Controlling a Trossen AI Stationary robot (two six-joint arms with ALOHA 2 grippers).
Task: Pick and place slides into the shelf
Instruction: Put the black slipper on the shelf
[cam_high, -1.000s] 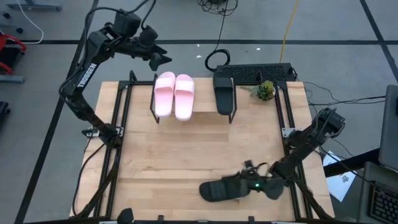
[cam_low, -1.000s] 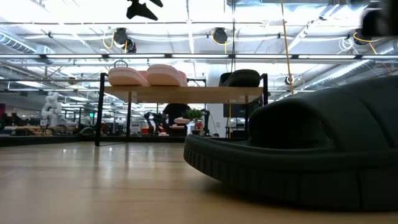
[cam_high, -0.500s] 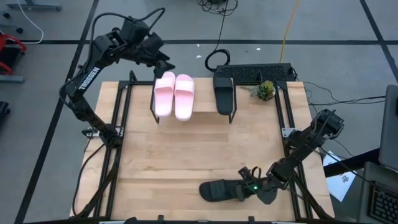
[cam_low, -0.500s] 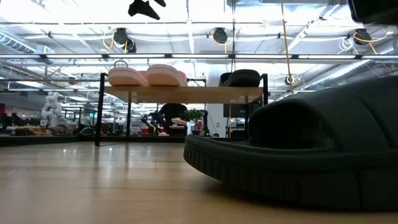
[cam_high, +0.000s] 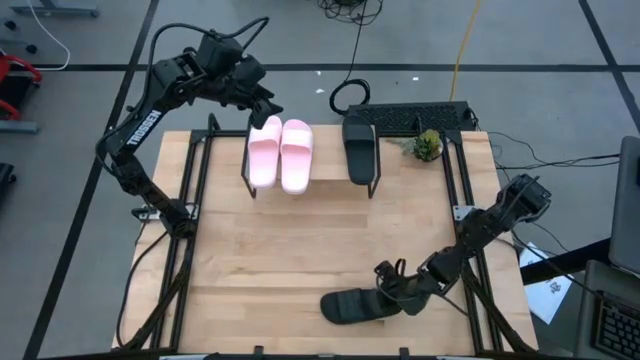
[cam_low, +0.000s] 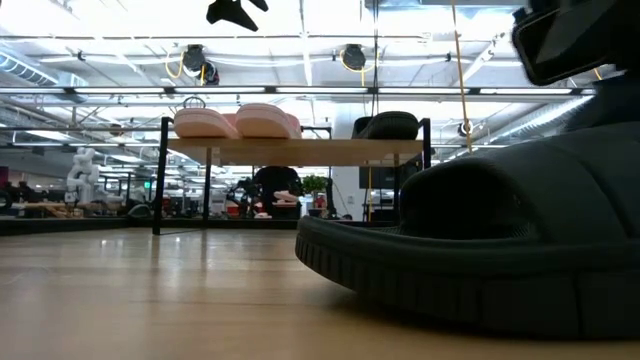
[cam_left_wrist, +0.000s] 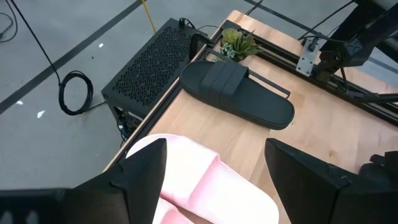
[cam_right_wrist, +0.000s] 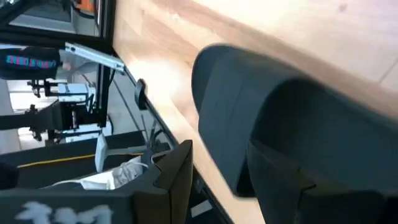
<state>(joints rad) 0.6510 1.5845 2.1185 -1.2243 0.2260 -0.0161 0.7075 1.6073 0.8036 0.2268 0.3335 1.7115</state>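
Two pale pink slides (cam_high: 281, 152) and one black slide (cam_high: 360, 147) rest sole-down on the shelf (cam_low: 300, 150) at the table's far side. A second black slide (cam_high: 352, 305) lies flat on the table near its near edge. My right gripper (cam_high: 393, 284) is low over that slide's right end and slants down. In the right wrist view one finger (cam_right_wrist: 176, 176) stands outside the slide's long edge (cam_right_wrist: 214, 124), with a gap between. My left gripper (cam_left_wrist: 214, 180) hangs open above the pink slides' far end (cam_left_wrist: 205, 183). My right gripper comes at the black slide on the table slanting down from the table's right side. One finger stands beside the sole's long edge (cam_right_wrist: 233, 177). The other finger shows in front of the slide, but I cannot tell whether the gripper touches it. The slide lies flat on the table.
A black perforated box (cam_high: 412, 117) and a small green plant (cam_high: 427, 145) sit at the far right, beside the shelf. Black frame rails (cam_high: 190, 220) run along the table's left and right sides. Bare wood lies between the shelf and the near slide.
My right gripper has sunk over the right end of the black slide near the near edge, turning and tipping as it went. That slide has stayed put. My left gripper has stayed almost still above the pink slides.
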